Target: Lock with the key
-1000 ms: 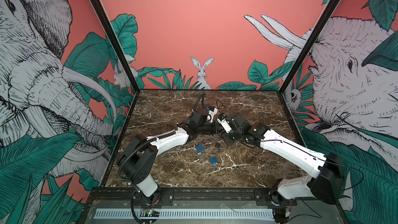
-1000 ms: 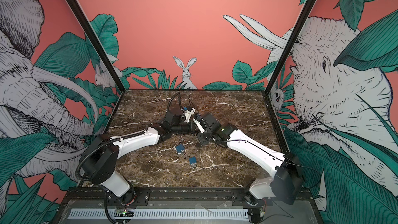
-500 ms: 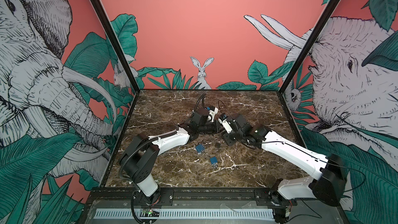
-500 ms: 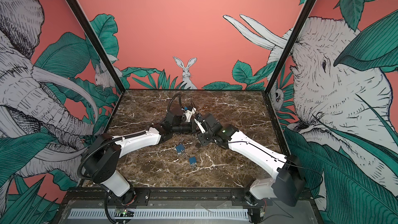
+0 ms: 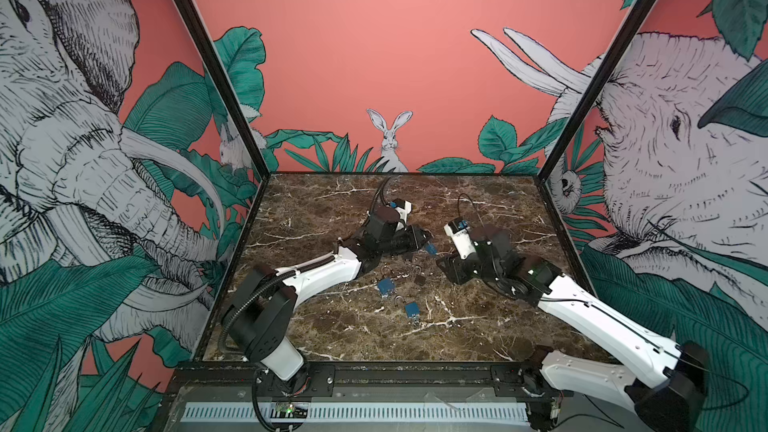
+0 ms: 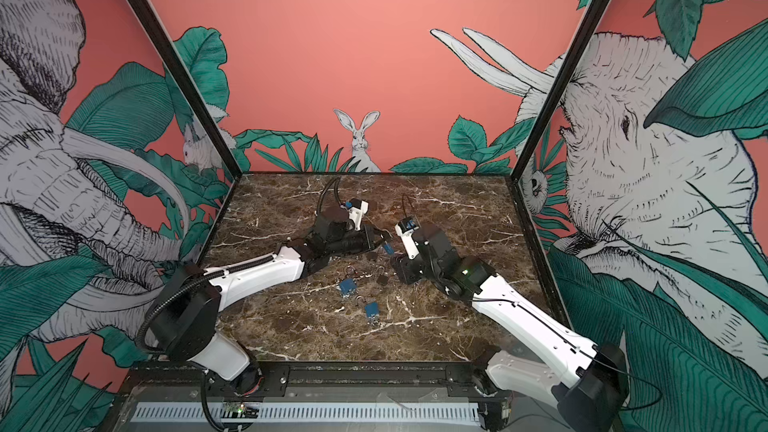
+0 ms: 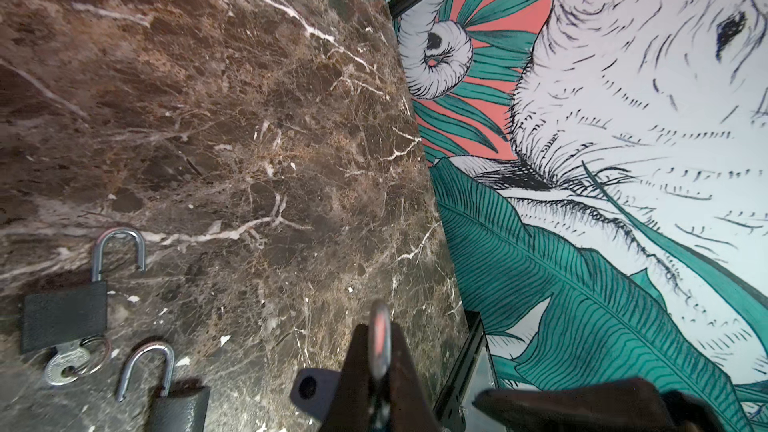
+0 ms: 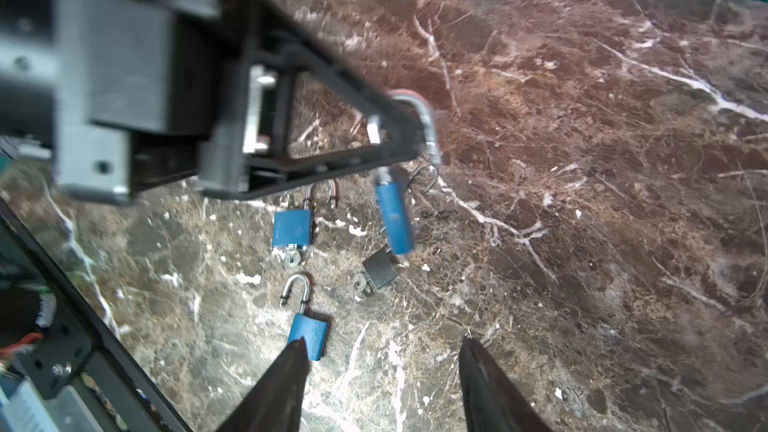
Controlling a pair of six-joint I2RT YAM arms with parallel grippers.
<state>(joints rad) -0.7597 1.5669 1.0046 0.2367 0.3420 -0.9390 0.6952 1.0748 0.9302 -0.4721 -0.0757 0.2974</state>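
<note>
Crowded centre: the left tool (image 5: 427,241) and right tool (image 8: 384,340) face each other at mid-worktop (image 5: 490,205). The narrow gap between them is partly filled by the hanging blue padlock (image 5: 431,249). Just in front, a loose blue padlock (image 5: 385,286), a second loose blue padlock (image 5: 411,309) and a dark padlock (image 5: 419,279) litter the surface between the left arm (image 5: 320,274) and right arm (image 5: 602,322). The far strip and the near edge lie bare. Printed walls (image 5: 374,56) shut in three sides.
</note>
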